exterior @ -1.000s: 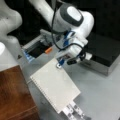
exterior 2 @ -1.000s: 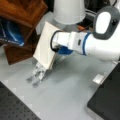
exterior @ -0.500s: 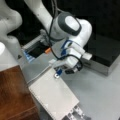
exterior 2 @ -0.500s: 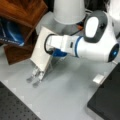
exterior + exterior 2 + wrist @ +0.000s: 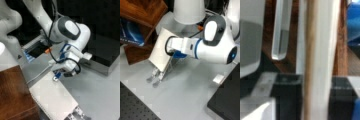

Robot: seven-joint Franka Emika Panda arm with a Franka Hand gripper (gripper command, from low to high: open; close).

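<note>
Flat white rectangular panel [image 5: 161, 50] on a clear wire-like stand [image 5: 155, 76]: held tilted over the grey table [image 5: 187, 100], toward a front view's left; also seen in a front view [image 5: 53, 98] at bottom centre, and edge-on, upright, filling the wrist view [image 5: 320, 57]. Gripper [image 5: 170, 47]: at the panel's upper edge, nearly closed and gripping it. Dark brown wooden box [image 5: 142, 12]: behind the panel. Blue item [image 5: 130, 35]: beneath that box. Black slab [image 5: 227, 100]: a front view's bottom right, well apart.
</note>
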